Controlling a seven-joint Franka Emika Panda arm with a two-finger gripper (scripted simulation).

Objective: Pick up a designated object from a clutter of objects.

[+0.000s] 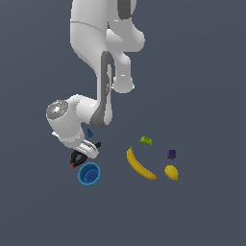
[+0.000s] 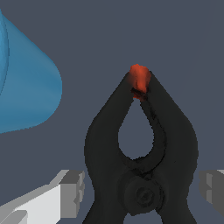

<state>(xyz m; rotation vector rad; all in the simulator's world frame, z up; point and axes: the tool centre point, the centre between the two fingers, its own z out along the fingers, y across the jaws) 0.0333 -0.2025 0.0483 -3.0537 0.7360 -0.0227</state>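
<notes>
the white franka panda arm [image 1: 98, 72] is reaching down toward the dark grey floor [image 1: 206, 96], with its wrist sitting low at the exterior view's left. the parallel-finger gripper [image 2: 142, 190] is straddling the designated object, a black spring clamp with small red-orange jaw tips [image 2: 140, 144]; in the wrist view one light grey finger [image 2: 70, 192] is showing on one side of the clamp's pivot and the other finger on the opposite side, each standing apart from the black body, so the end effector is released and is not yet gripping anything. the clamp's red-orange tips are meeting at the far end of its loop, and its handles are running out of the wrist view. in the exterior view the clamp [image 1: 77, 158] is lying directly under the gripper [image 1: 88, 150], just beside the round blue plastic cup [image 1: 89, 174], which is sitting at about five o'clock from it. a tiny dark-blue piece [image 1: 89, 133] is showing at about one o'clock from the clamp, close against the arm. well apart, at three o'clock, the curved yellow banana [image 1: 140, 165] is lying, with the small green brick [image 1: 146, 141] at its twelve o'clock, the small purple cube [image 1: 171, 154] farther toward three o'clock, and the yellow lemon [image 1: 171, 172] just beside the banana's lower end.
</notes>
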